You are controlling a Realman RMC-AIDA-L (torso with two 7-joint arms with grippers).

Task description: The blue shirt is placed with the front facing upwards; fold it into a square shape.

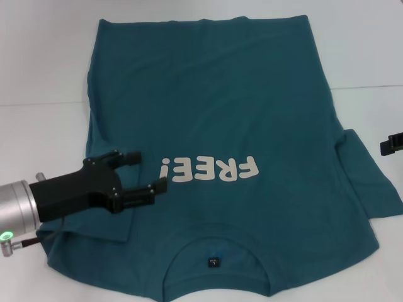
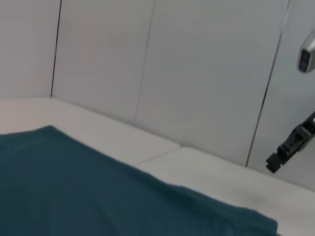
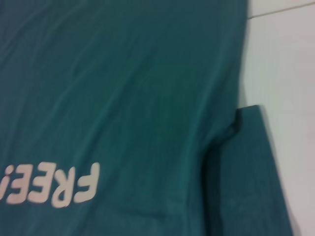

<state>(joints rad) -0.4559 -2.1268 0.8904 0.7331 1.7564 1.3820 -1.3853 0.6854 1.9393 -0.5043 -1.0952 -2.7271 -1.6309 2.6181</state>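
— Where was the blue shirt (image 1: 239,113) at that moment?

— It lay flat on the white table (image 1: 38,56), front side up, with the collar (image 1: 215,246) at the edge nearest to the robot and the hem at the far side. The white letters "FREE!" (image 1: 210,170) were across the chest, just beyond the collar, and a small dark label (image 1: 214,261) sat inside the collar. The sleeve on the robot's left side was folded in over the body of the shirt, so this edge looked straight. The sleeve (image 1: 368,179) on the robot's right side was spread out on the table.

— And the left gripper (image 1: 146,172)?

— It was over the shirt, on the left of the letters, close to the "!" sign. Its 2 black fingers (image 1: 143,193) stood wide apart and held nothing — there was no cloth between them. They did not touch the fabric but were well above it.

— What about the right gripper (image 1: 393,143)?

— Only a small black part of it was seen at the right border of the head view, beyond the spread sleeve and off the shirt. From this I cannot tell whether its fingers were wide or narrow. The left wrist view showed it far away above the table, near the white wall panels (image 2: 197,73).
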